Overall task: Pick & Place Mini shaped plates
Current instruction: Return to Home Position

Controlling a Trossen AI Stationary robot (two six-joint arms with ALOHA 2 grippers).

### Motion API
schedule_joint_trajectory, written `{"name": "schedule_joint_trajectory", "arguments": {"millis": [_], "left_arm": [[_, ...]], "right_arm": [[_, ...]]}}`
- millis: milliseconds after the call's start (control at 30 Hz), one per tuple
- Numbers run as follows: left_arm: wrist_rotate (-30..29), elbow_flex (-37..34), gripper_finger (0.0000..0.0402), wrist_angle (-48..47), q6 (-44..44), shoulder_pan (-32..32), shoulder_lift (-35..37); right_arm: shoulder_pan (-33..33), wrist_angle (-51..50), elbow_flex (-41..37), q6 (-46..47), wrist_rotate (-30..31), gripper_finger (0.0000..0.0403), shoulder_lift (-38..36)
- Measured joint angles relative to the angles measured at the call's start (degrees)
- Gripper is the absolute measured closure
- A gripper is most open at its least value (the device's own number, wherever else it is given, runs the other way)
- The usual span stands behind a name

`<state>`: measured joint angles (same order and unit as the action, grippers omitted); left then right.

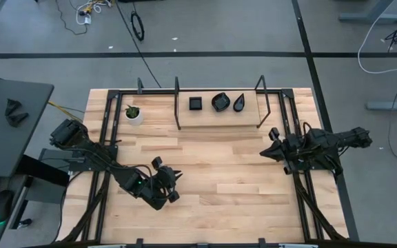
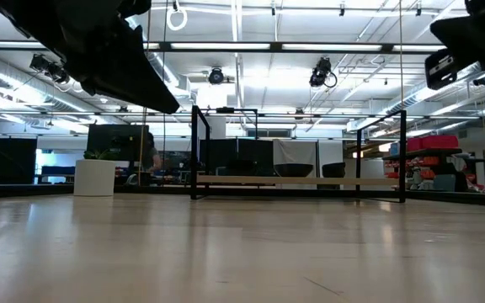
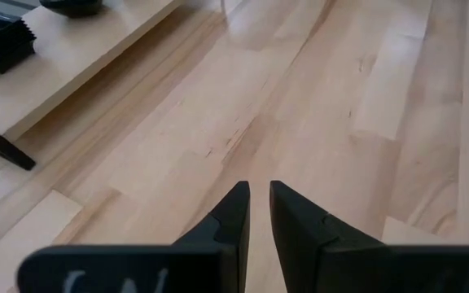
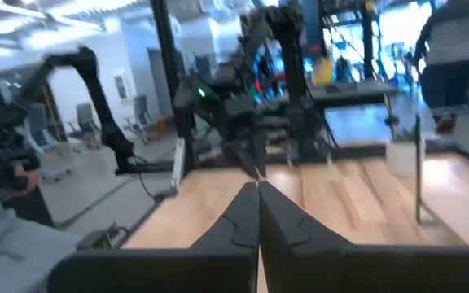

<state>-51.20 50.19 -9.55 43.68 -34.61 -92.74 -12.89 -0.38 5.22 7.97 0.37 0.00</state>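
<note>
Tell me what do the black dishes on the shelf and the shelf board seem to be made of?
Black dishes: glossy, with light glints; perhaps glazed ceramic or plastic, unclear. Shelf board: pale wood, matte finish, faint grain lines.

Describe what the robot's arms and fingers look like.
The left arm and right arm are dark, jointed and strung with black cables. A green light glows on the left one. The fingers are black, flat wedges tapering to points.

White pot w/ plant [image 1: 134, 114] back-left on wood table [image 1: 212, 196], black-framed shelf [image 1: 209, 117] beside it, floor cables [image 1: 86, 12], person in bkgd [image 4: 453, 57]
</note>
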Motion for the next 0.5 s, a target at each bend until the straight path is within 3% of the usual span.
{"name": "schedule_joint_trajectory", "arguments": {"millis": [233,500], "left_arm": [[0.0,0.0,0.0346,0.0,0.0,0.0,0.0],[0.0,0.0,0.0346,-0.1,0.0,0.0,0.0]], "right_arm": [[5.7,3.7,-4.4,0.1,-5.2,0.0401,0.0],[12.0,3.7,-4.3,0.5,-4.4,0.0401,0.0]]}}
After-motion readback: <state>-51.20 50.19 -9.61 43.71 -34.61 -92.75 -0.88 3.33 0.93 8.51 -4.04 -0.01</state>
